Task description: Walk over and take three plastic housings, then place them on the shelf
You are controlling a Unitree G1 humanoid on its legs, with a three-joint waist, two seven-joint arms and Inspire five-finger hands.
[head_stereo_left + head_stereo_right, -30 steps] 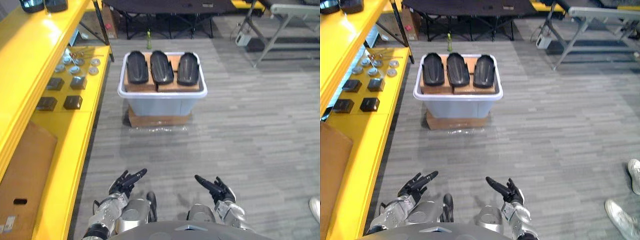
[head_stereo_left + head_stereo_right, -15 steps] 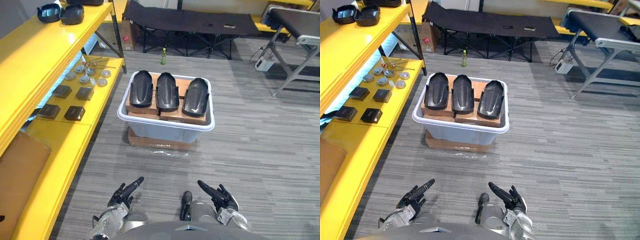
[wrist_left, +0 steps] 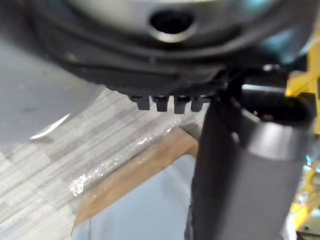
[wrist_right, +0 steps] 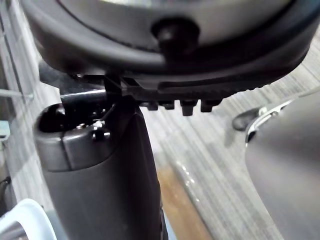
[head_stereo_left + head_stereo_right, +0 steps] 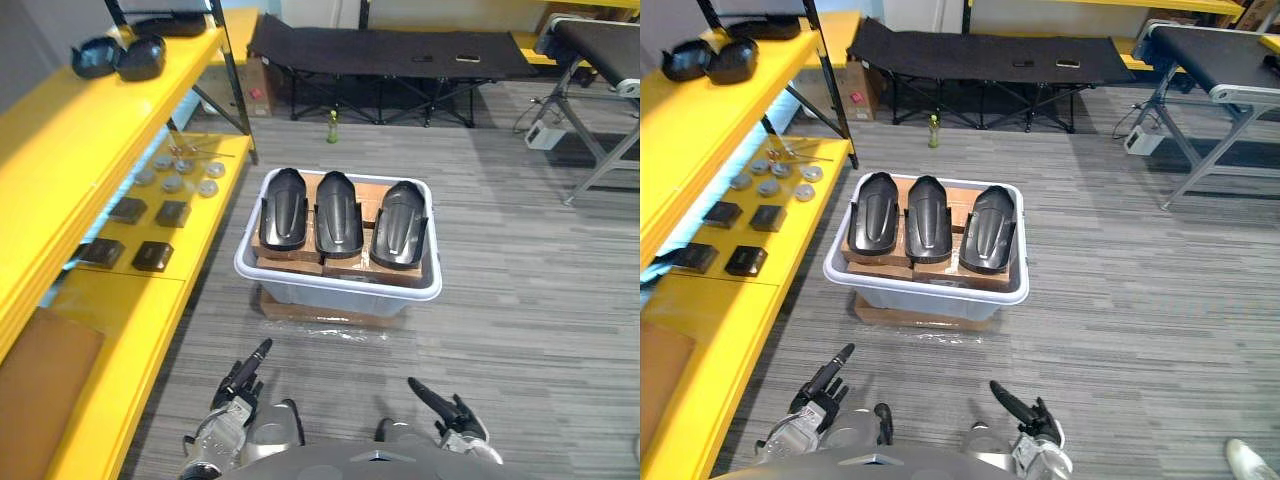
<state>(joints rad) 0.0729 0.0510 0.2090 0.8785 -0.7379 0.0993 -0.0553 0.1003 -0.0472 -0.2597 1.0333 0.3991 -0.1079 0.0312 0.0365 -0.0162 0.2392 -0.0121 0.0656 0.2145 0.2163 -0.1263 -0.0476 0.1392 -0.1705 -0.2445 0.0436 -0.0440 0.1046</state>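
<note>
Nearest me, short of the grey tub [image 5: 340, 292], my left hand [image 5: 243, 378] and right hand [image 5: 441, 409] hang low over the floor [image 5: 520, 300], fingers straight and holding nothing. Three black plastic housings [image 5: 338, 214] lie side by side in the tub on brown cardboard boxes [image 5: 290, 264], well apart from both hands. Yellow shelf [image 5: 95, 130] runs along the tub's left; beyond the tub, a small green bottle [image 5: 332, 126], then a black folding cot [image 5: 400, 52].
</note>
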